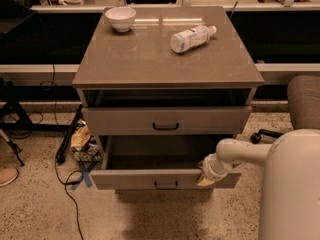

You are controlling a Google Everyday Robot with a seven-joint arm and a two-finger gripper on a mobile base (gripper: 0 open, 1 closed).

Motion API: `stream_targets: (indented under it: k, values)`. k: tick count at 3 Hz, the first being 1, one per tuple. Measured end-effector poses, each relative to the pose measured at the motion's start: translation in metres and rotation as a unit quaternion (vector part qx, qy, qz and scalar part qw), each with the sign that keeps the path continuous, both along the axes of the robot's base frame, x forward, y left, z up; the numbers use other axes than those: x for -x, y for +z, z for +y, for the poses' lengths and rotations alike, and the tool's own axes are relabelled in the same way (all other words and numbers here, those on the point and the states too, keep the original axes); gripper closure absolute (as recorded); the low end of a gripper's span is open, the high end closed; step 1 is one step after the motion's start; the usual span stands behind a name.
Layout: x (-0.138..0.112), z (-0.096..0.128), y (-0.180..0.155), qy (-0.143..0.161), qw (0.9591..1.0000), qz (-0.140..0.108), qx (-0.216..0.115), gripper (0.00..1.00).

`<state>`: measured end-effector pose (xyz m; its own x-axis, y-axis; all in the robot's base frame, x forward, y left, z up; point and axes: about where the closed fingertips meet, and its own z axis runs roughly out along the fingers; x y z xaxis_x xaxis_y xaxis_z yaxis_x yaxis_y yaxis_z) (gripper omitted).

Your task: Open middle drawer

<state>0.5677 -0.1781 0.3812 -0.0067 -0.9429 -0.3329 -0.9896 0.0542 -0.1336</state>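
Camera view, and we're looking down on a grey-brown drawer cabinet with a smooth, slightly scuffed flat top. On it sits a small white bowl at the back left, and a clear plastic bottle with a white label lies on its side, back right.

The upper grey drawer stands a little way out. Below it the middle drawer, grey with a small black bar handle, is pulled out well further, its dark inside showing.

The gripper is right at that front's top edge, right of the handle, on a white arm. Spread or closed, I cannot tell.

Around it is speckled stone floor, with a black cable trailing on the left, crumpled wrappers beside the cabinet and a grey upholstered seat to the right.
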Motion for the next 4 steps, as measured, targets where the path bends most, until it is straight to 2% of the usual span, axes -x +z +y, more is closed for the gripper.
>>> stream_targets:
  k: [1,2,3,4]
  values:
    - [0.0204,-0.0024,-0.0038,-0.008,0.9999,0.003,-0.006,1.0]
    - [0.0204,-0.0024,0.0015,-0.008,0.9999,0.003,-0.006,0.81]
    - [0.0208,-0.002,0.0009,-0.008,0.9999,0.004,-0.007,0.5]
    - [0.0218,-0.0012,-0.0004,-0.007,0.9999,0.005,-0.007,0.27]
